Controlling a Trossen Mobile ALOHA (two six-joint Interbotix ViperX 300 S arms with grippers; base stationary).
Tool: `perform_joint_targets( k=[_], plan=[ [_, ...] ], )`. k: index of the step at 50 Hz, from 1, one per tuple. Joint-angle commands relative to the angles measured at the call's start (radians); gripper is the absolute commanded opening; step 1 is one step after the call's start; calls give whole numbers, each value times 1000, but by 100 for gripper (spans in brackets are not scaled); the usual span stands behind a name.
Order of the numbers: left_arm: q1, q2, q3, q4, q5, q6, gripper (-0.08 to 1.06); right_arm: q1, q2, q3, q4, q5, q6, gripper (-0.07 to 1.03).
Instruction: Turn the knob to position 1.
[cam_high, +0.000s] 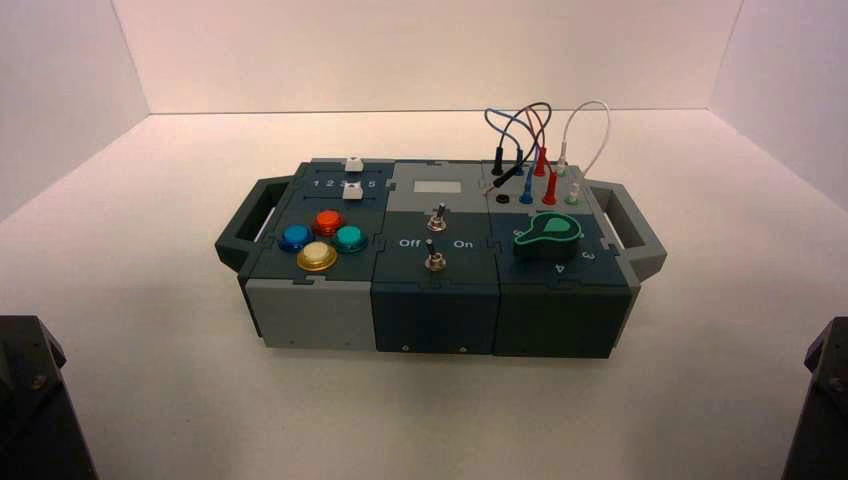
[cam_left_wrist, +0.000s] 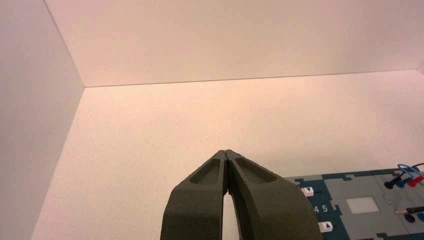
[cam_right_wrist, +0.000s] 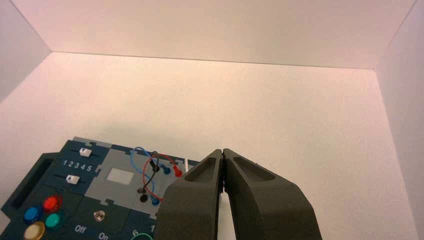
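Note:
The bright green teardrop knob (cam_high: 547, 236) sits on the right section of the box (cam_high: 430, 300), ringed by white numerals, its pointed tip toward the left. In the right wrist view only a thin green edge of the knob (cam_right_wrist: 142, 236) shows, next to the numerals 6 and 1. My left gripper (cam_left_wrist: 227, 152) is shut and empty, parked at the near left, off the box. My right gripper (cam_right_wrist: 222, 150) is shut and empty, parked at the near right, off the box. In the high view only the arm bases show at the bottom corners.
The box also bears four coloured push buttons (cam_high: 322, 240) on the left, two white sliders (cam_high: 352, 177), two toggle switches (cam_high: 436, 240) by Off and On, and plugged wires (cam_high: 540, 140) at the back right. Handles (cam_high: 640, 230) stick out both sides. White walls enclose the table.

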Motion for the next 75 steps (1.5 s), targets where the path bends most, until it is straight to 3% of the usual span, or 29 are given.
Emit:
perform_joint_targets(
  k=[1, 24, 32, 38, 49, 62, 75],
  plan=[
    [5, 8, -31, 2, -6, 8, -3, -6, 5, -12, 6, -11, 3, -2],
    [9, 28, -35, 3, -6, 17, -3, -5, 8, -11, 15, -12, 3, -2],
    [0, 78, -49, 0, 40, 17, -3, 8, 44, -21, 23, 23, 0, -2],
    [-54, 141, -66, -3, 109, 17, -3, 14, 106, -44, 34, 126, -3, -2],
    [-218, 232, -91, -5, 198, 17, -3, 15, 202, -60, 49, 311, -23, -2],
    [-383, 259, -106, -17, 252, 8, -3, 54, 253, -117, 101, 397, -26, -2],
    [-442, 261, -121, -37, 293, 5, -3, 153, 331, -146, 143, 500, -21, -2]
  ],
)
